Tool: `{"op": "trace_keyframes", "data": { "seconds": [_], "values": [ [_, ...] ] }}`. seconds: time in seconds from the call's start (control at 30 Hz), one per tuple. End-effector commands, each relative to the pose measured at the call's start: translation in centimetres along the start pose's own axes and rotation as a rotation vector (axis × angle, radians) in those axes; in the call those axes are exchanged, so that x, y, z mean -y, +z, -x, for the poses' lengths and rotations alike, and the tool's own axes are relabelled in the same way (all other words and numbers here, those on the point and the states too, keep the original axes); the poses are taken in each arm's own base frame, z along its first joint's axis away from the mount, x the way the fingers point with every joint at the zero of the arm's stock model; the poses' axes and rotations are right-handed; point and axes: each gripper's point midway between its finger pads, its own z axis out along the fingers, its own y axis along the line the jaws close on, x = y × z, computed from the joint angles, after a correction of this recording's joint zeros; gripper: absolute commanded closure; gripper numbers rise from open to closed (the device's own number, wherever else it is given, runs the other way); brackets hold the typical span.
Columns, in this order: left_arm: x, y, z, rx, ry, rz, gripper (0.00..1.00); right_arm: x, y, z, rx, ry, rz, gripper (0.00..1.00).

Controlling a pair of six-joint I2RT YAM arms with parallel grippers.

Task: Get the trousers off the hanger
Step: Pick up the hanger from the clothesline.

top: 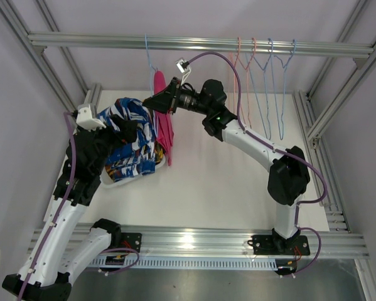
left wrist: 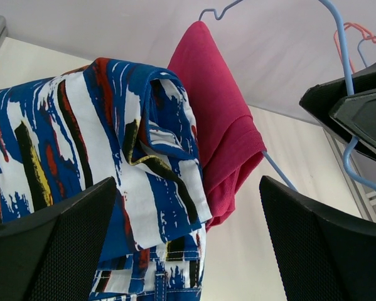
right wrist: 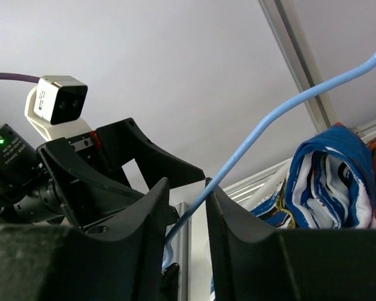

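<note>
We are bracketing the blue hanger (right wrist: pixel 269 119) with our right fingers (right wrist: pixel 238 251); whether clamped, we cannot tell. Our left fingers (left wrist: pixel 56 251) are gaping wide, next needing to pinch the magenta trousers (left wrist: pixel 219 125) free.

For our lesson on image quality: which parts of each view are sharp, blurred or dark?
Top view: even, soft light, glare on the front rail but no hard shadows, pink trousers crisp. Left wrist view: patterned trousers sharp and well lit, left fingers dark in the foreground. Right wrist view: right fingers very near, black and soft-edged, hanger clear against a bright wall.
</note>
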Motion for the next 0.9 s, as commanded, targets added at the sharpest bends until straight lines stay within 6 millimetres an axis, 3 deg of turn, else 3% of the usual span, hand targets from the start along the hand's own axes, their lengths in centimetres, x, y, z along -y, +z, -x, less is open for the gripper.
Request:
{"op": "trace_keyframes", "data": {
  "seconds": [0.0,0.1,0.27,0.53,0.87],
  "values": [
    [0.5,0.1,0.5,0.019,-0.026,-0.030,0.01,-3.1,0.4,2.7,0.059,-0.070,0.109,0.68],
    [0.6,0.2,0.5,0.016,-0.027,-0.032,0.01,-3.2,0.4,2.8,0.066,-0.075,0.115,0.83],
    [0.6,0.2,0.6,0.019,-0.028,-0.033,0.01,-3.6,0.5,3.0,0.073,-0.091,0.119,1.00],
    [0.7,0.3,0.0,0.002,-0.028,-0.040,0.00,-4.9,0.6,3.7,0.089,-0.149,0.112,1.00],
    [0.9,0.3,0.2,0.002,-0.030,-0.051,0.01,-7.8,0.1,7.4,0.158,-0.239,0.128,1.00]
  ]
}}
